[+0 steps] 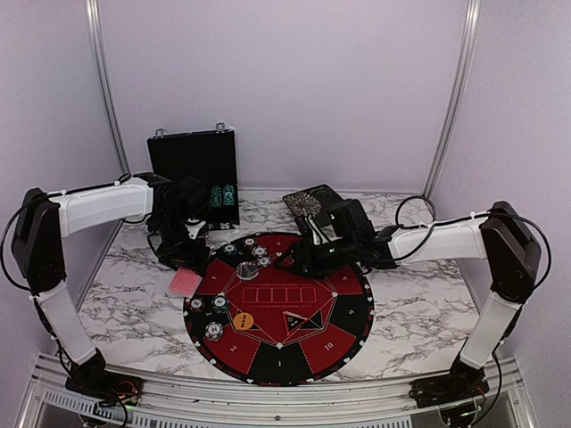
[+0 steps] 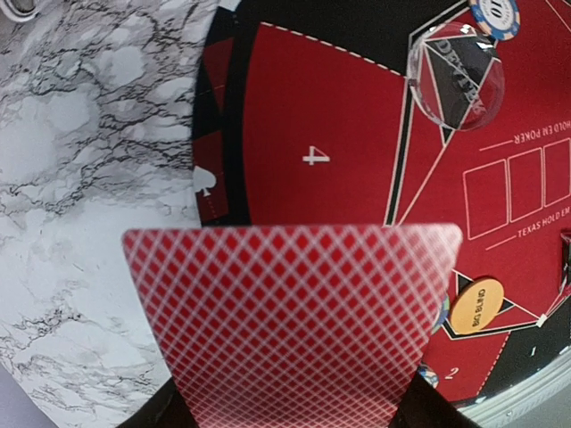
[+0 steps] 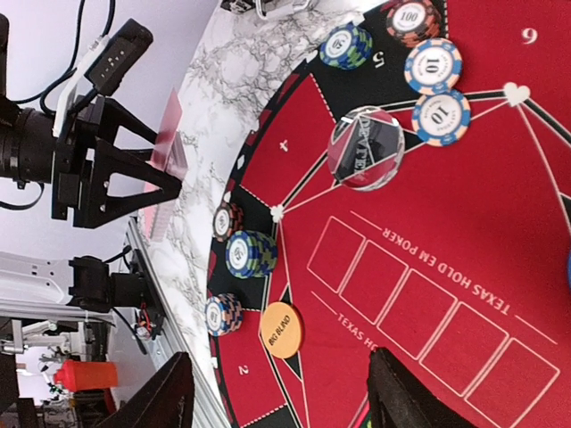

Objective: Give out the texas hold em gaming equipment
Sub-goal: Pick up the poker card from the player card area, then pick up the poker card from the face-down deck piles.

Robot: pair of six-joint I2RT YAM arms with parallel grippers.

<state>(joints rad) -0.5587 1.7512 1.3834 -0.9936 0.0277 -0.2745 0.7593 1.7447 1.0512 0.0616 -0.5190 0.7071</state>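
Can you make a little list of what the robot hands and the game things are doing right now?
Left gripper: shut on a deck of red-backed playing cards, above the left edge of the round red-and-black mat
Right gripper: open, empty, above the mat
Clear round disc: lying on the mat
Orange round disc: on the mat, marked BIG BLIND
Striped-edge poker chips: on the mat, some stacked

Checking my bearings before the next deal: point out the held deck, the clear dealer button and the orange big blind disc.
red-backed deck [image 2: 294,312], left wrist view, middle of its patterned back.
clear dealer button [image 3: 366,149], right wrist view, its centre.
orange big blind disc [image 3: 282,330], right wrist view, its top face.
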